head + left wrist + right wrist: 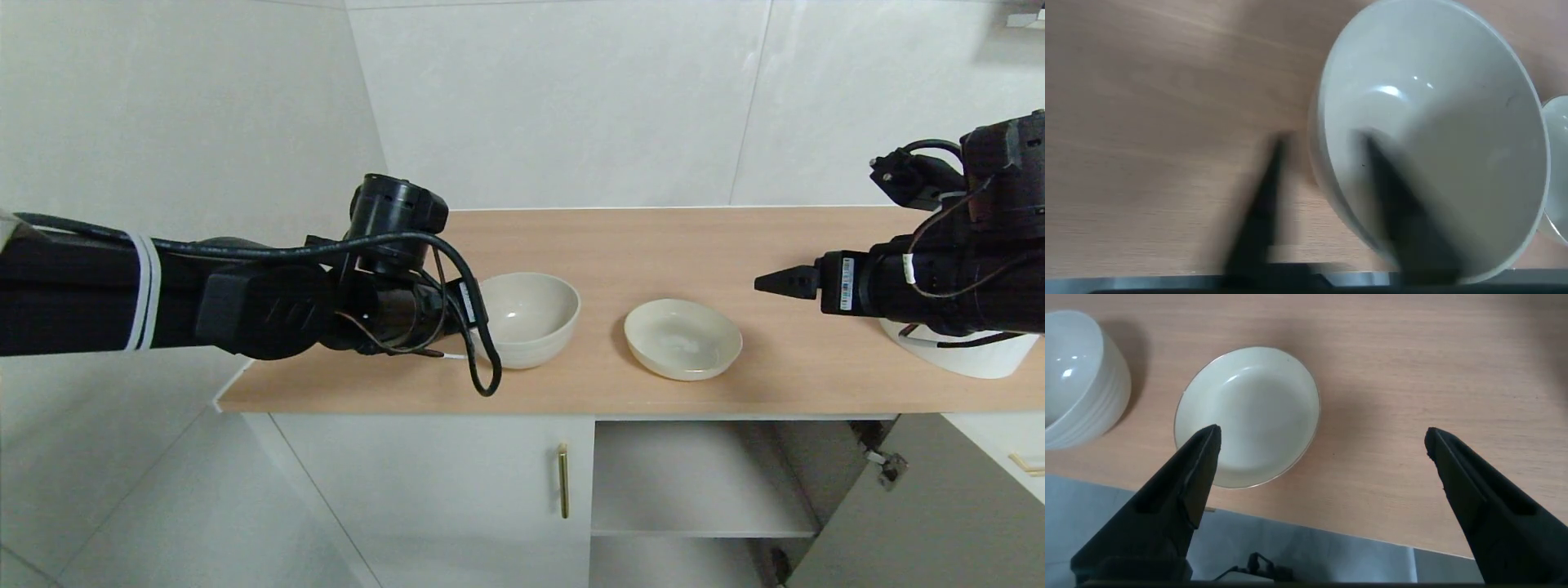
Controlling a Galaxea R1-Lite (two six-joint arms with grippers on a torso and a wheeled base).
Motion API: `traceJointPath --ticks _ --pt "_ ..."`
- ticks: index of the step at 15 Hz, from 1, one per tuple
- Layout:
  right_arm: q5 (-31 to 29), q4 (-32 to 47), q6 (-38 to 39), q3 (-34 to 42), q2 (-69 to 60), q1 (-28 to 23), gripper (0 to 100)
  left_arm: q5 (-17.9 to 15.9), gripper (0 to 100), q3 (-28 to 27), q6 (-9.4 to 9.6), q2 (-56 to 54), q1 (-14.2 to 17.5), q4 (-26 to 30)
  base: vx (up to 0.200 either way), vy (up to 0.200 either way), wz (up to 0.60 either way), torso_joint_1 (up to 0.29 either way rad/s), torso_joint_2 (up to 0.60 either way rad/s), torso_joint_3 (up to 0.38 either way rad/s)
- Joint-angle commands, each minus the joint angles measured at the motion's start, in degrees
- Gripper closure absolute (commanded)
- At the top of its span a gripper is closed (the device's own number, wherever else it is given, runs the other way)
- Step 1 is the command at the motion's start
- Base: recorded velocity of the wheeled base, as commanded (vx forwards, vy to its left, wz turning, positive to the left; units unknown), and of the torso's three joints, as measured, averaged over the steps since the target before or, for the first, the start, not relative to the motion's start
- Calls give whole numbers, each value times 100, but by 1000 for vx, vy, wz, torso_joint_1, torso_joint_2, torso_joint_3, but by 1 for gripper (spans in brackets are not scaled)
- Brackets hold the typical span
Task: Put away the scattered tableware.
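My left pincer point(1323, 145) is spread across the rim of the deep bowl point(1437, 139). One finger point(1259, 220) is outside the wall and the other point(1396, 212) is down in the hollow. A strip of counter shows between the outer finger and the bowl, so I read it as not yet clamped. The bowl is empty, off-white and glossy, round with steep sides, and it sits toward the left end of the counter point(653, 237).

My right pincer point(1323, 434) is spread wide with nothing in it and hangs above the counter. Its fingers are dark wedges tapering to points.

Between that pincer and the bowl lies a shallow dish point(1248, 416), near the bowl but not touching it. It is also empty, cream, with a thin darker line round its rim.

The counter is pale wood grain with a matt finish, backed by smooth light wall tiles. Under my right arm rests a white rounded object point(980, 359) that I cannot identify.

Below the counter, a white cupboard door point(424, 490) is closed and has a slim brass handle point(563, 480). The compartment beside it stands open on a white shelf point(694, 490).
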Motion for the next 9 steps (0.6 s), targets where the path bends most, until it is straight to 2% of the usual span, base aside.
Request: traceJointPath --ticks 1,5,8,9 --pt "1 8 4 7 5 10 0 21 100 15 -3 -75 -29 10 0 0 0 0 0 0" --pt "-17 8 12 -37 234 27 0 3 100 182 41 -655 -232 19 0 0 0 0 0 0" --pt "-360 -10 30 -98 717 45 0 3 100 410 278 -1085 -399 10 0 0 0 0 0 0" --pt "-562 -80 39 -125 893 89 0 3 100 428 295 -1147 -443 10 0 0 0 0 0 0"
